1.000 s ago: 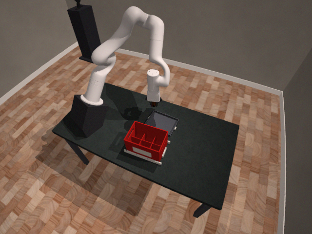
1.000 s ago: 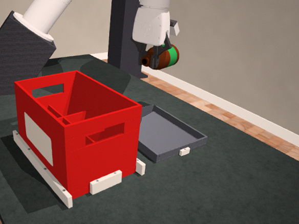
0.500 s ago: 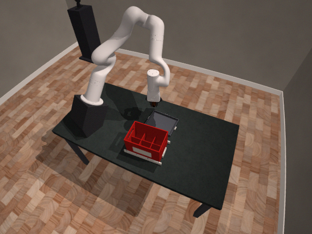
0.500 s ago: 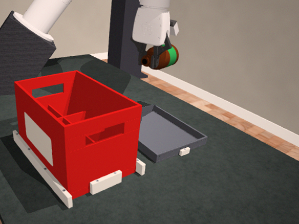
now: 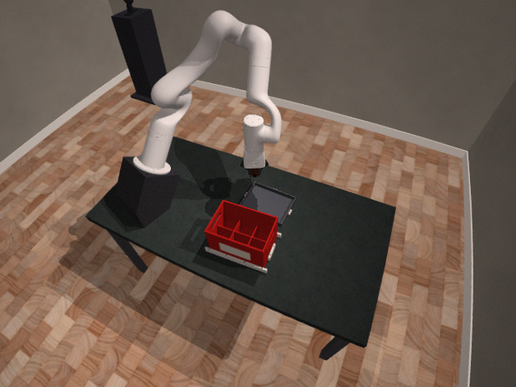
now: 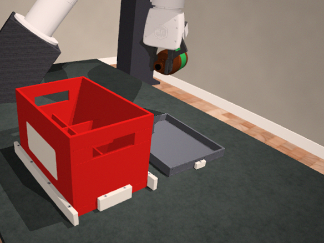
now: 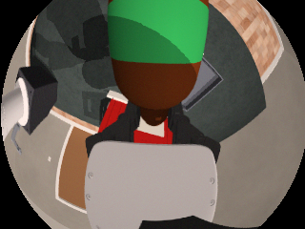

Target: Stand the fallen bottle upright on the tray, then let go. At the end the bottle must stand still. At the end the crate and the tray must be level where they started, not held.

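My gripper (image 6: 168, 63) (image 5: 255, 169) (image 7: 154, 96) is shut on the brown bottle (image 6: 175, 61) (image 7: 159, 57), which has a green label band. The bottle lies horizontal in the fingers, held high in the air beyond the far edge of the grey tray (image 6: 212, 143) (image 5: 288, 210). In the wrist view the bottle fills the upper middle, gripped near its neck. The red crate (image 6: 107, 162) (image 5: 233, 245) with inner dividers stands in front of the tray on white rails.
A dark table (image 6: 251, 201) (image 5: 341, 258) bears the crate and tray. The arm's dark base block (image 6: 14, 60) (image 5: 141, 195) stands at the left. A dark pillar (image 6: 132, 29) (image 5: 139, 50) stands behind on the wooden floor. White stop blocks (image 6: 114, 197) hold the crate and tray.
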`<state>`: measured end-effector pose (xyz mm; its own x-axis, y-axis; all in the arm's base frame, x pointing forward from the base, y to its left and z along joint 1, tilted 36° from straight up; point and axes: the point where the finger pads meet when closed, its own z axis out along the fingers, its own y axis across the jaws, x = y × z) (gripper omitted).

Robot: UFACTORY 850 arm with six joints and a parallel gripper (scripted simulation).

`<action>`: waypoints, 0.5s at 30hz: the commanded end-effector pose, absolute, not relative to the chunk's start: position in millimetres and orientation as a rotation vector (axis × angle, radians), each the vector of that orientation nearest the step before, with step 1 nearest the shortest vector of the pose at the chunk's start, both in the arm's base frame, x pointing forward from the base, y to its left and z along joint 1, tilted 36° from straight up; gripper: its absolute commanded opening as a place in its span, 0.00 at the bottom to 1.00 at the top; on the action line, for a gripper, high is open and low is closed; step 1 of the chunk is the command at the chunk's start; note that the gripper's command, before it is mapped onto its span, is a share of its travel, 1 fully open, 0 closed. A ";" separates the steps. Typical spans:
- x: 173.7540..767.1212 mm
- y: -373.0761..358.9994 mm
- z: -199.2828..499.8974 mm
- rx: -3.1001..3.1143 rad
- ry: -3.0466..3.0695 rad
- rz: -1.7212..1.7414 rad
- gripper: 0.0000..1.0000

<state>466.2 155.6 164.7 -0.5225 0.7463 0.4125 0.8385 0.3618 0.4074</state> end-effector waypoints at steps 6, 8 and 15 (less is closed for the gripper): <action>466.7 155.4 165.2 -1.371 -2.521 -0.898 0.00; 466.7 155.4 165.2 -1.366 -2.525 -0.899 0.00; 466.7 155.4 165.2 -1.365 -2.526 -0.899 0.00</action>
